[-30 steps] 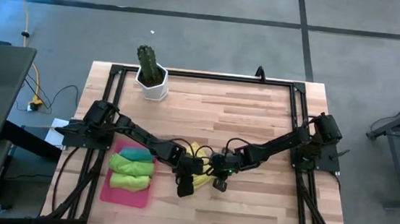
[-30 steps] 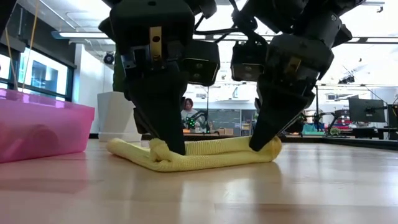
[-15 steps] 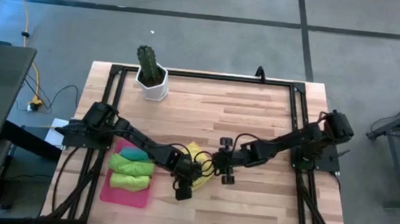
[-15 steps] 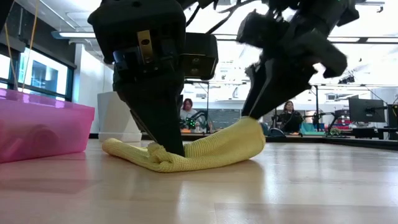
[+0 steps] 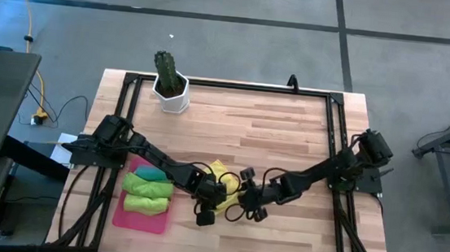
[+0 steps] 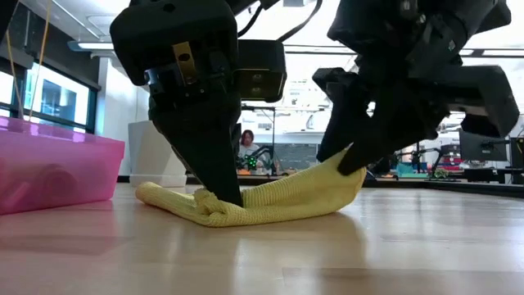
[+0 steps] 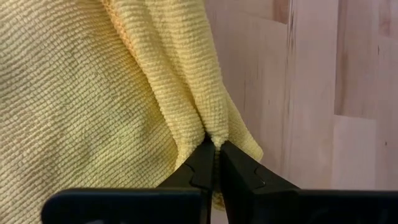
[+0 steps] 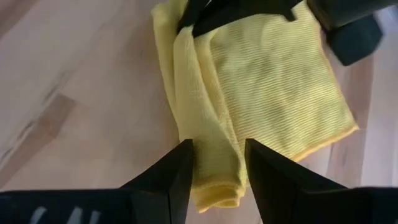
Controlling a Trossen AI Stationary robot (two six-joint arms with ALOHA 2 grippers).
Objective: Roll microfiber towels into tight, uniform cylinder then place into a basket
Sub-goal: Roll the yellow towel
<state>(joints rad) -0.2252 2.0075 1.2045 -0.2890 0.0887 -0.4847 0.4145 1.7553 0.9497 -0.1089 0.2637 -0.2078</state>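
Observation:
A yellow towel (image 5: 222, 177) lies on the wooden table, its near edge rolled into a ridge (image 6: 270, 205). My left gripper (image 6: 223, 192) is shut on the roll's left end. My right gripper (image 6: 352, 160) is set around the roll's right end, its jaws part open with the roll filling the gap. To the left stands the pink basket (image 5: 129, 218), and in it lie a teal towel (image 5: 153, 172), a green one (image 5: 148, 186) and a lime one (image 5: 144, 205). My left gripper pinches a bunched fold of the yellow towel's rolled edge (image 7: 214, 134) between its two fingertips, slanting down from above. That end stays down on the table. My right gripper has a finger on each side of the rolled edge (image 8: 214, 162) near its right end, across the roll and slanting down. That end (image 6: 340, 176) is raised off the table, and the roll slopes down toward my left gripper.
A white pot with a cactus (image 5: 171, 89) stands at the far left of the table. A black frame (image 5: 334, 136) runs round the table's edges. Bare wood lies to the right of and beyond the yellow towel.
My right gripper has opened from its hold on the roll's right end, rolled about its own line and risen with its jaws around the roll, a little nearer the table's near edge. The roll's right end has risen off the table. The left end has stayed down.

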